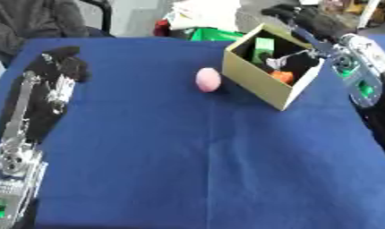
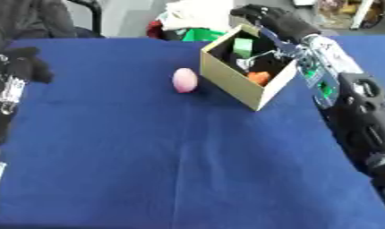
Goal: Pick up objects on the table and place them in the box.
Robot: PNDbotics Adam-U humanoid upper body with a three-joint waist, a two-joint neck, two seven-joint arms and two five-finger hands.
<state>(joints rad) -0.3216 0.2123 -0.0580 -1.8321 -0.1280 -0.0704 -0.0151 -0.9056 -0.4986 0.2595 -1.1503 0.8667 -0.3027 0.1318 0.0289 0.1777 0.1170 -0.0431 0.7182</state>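
The right hand (image 2: pixel 270 20) reached in from the far right side of the box (image 1: pixel 262 76) and hung over its back rim. Its dark fingers looked open over the edge, with nothing in them. The right arm ran along the right side of the box, black with silver and green parts.

The left hand (image 1: pixel 62 65) lay far to the left of the box, high over the tabletop (image 1: pixel 195 156). Its fingers looked curled, with nothing in them.

The box was tan card, open at the top, and sat on the blue tabletop toward the far right. Inside it were a green block (image 1: pixel 264 47) and an orange thing (image 1: pixel 283 77).

A pink ball (image 1: pixel 208 79) lay on the tabletop just to the left of the box, not touching it. Nothing stood between it and the left hand.
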